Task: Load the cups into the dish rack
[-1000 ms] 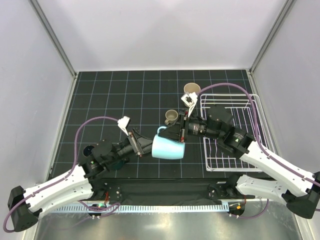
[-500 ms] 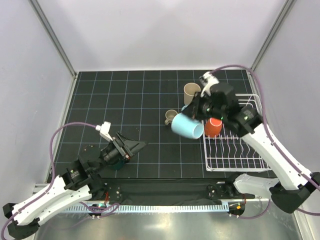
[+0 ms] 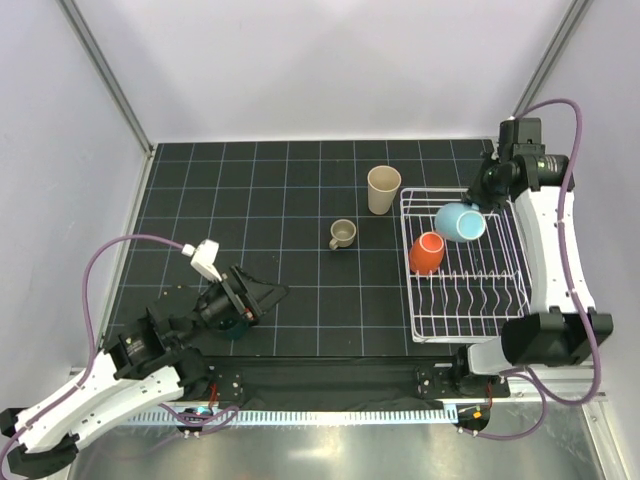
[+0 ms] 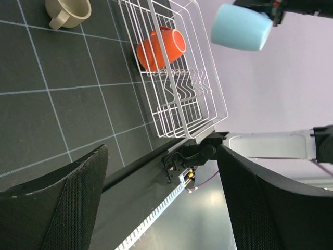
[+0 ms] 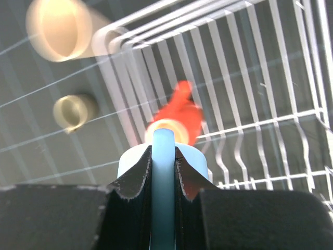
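My right gripper (image 3: 483,203) is shut on the handle of the light blue mug (image 3: 460,222), which hangs on its side above the far part of the dish rack (image 3: 465,300). In the right wrist view the fingers (image 5: 136,174) pinch the handle (image 5: 163,172). An orange cup (image 3: 426,253) lies in the rack. The beige tumbler (image 3: 383,189) and the small taupe mug (image 3: 343,235) stand on the mat left of the rack. My left gripper (image 3: 268,296) is open and holds nothing, high at the near left. A dark teal mug (image 3: 237,324) peeks out beneath the left wrist.
The black gridded mat (image 3: 250,200) covers the table between grey walls. The left wrist view looks sideways past the rack (image 4: 182,104), the orange cup (image 4: 161,48), the taupe mug (image 4: 67,11) and the blue mug (image 4: 240,27) to the table's front edge.
The left gripper opened wider and drew back from the light blue mug to the near left. The right arm carried the mug from the mat's middle to above the rack.
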